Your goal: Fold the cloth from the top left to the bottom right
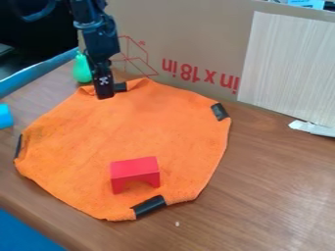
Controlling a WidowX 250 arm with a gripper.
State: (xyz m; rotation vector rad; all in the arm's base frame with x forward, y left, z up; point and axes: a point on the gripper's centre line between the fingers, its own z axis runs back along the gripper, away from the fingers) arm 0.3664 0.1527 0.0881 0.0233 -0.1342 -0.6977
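The gripper (105, 93) hangs down at the upper-left edge of the orange cloth (131, 122), its tip over the border. Whether it touches or holds the cloth cannot be made out. Beside the tip, on its right, is a small black piece (120, 87) at the cloth's top edge, where the border looks slightly bunched. The cloth lies spread out on the wooden table, with black patches at its right, left and bottom corners. A red arch-shaped block (134, 173) stands on the cloth's lower part.
Behind the cloth, a cardboard panel (190, 29) rises along the back, with a pale wood-grain board (288, 63) at right. A green object (82, 67) stands left of the gripper. A blue cylinder (5, 116) lies at the left edge, a white scrap (311, 128) at right.
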